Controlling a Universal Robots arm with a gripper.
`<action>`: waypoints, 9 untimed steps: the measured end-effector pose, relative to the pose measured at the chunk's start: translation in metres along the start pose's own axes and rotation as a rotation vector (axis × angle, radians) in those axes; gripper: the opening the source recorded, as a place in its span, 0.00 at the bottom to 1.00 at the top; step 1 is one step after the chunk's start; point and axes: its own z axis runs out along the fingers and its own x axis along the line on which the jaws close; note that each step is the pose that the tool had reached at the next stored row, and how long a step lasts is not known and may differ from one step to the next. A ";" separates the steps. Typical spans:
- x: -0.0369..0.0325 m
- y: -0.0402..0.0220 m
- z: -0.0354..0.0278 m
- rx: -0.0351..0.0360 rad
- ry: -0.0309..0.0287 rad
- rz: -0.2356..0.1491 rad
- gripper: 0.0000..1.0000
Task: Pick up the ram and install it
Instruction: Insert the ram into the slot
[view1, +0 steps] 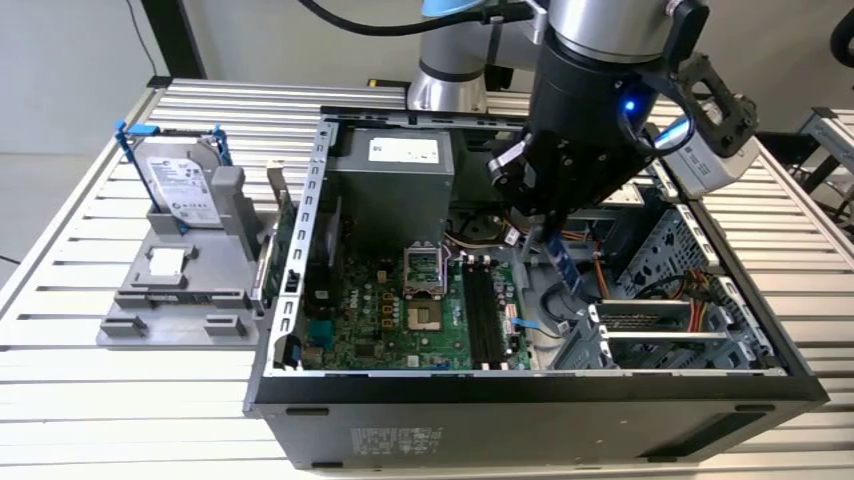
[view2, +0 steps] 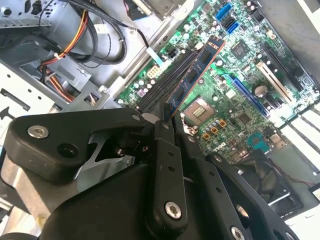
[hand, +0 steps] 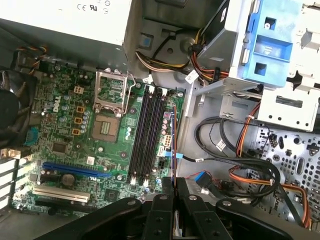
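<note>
The ram (view1: 563, 266) is a thin blue-green stick hanging on edge from my gripper (view1: 545, 228), which is shut on its upper end. It hangs inside the open computer case (view1: 307, 200), a little toward the exterior view's right of the long black motherboard slots (view1: 483, 315). In the second wrist view the ram (view2: 197, 72) juts out from between the black fingers (view2: 167, 150), over the slots (view2: 162, 85). In the first wrist view the ram (hand: 174, 145) appears edge-on as a thin line beside the slots (hand: 147, 135), held in the gripper (hand: 173, 184).
A silver hard drive in a blue frame (view1: 180, 185) stands on a grey holder at the exterior view's left. Inside the case are the power supply (view1: 387, 170), CPU socket (view1: 424, 285), loose cables (hand: 235, 165) and a metal drive cage (view1: 667, 300).
</note>
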 end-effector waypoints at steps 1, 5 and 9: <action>0.0000 0.0000 0.0006 0.0000 0.0009 0.001 0.00; 0.0003 -0.0001 0.0036 0.0026 0.0062 0.047 0.00; 0.0004 -0.0001 0.0064 0.0058 0.0169 0.107 0.00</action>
